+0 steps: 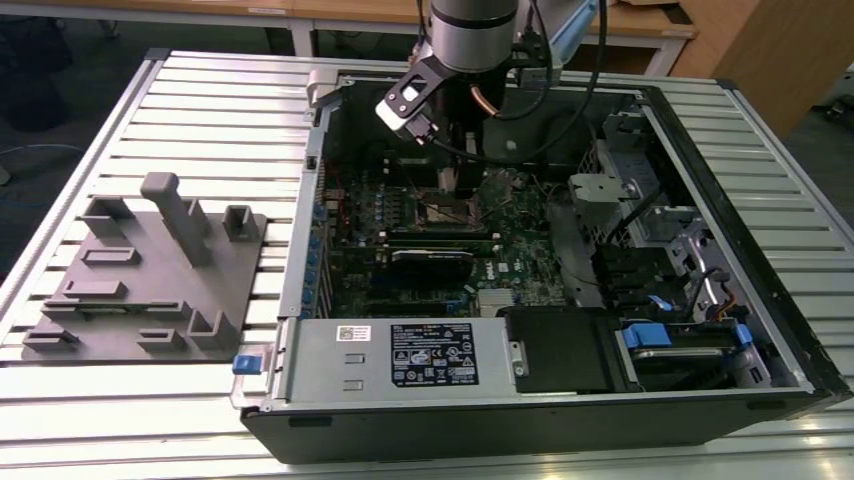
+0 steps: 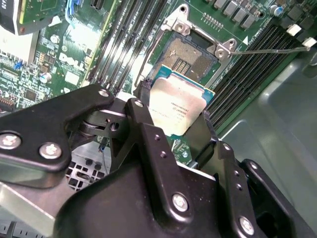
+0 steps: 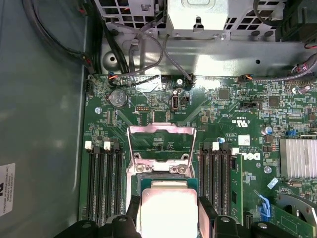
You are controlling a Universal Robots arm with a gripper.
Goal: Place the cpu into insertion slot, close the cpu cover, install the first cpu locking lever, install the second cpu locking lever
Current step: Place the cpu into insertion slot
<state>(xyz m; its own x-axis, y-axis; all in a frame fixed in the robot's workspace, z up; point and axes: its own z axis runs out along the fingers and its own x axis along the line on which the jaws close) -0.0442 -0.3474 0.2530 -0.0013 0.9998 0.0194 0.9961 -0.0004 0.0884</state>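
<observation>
Dull silver metal sat between black fingers [image 2: 146, 124]: my hand [image 2: 173, 113] was clamped on the cpu [image 2: 177, 101] by two opposite edges, holding it flat and close over the open insertion slot [image 2: 190, 54], not yet seated. I judged the chip light, stiff and fragile underneath, best gripped by its edges only. Beyond it the cpu cover [image 3: 161, 130] stood raised off the motherboard [image 3: 237, 99].

The cpu [image 3: 167, 201], pale metal face showing, is clamped between the two black fingers [image 3: 132, 214] of the pincer [image 3: 169, 212]. Just beyond the cpu lies the silvery rim of the insertion slot [image 3: 157, 170]. Past that, the cpu cover [image 3: 161, 130] stands swung open. Black memory slots [image 3: 101, 173] flank the cpu on the green motherboard [image 3: 223, 106].
</observation>
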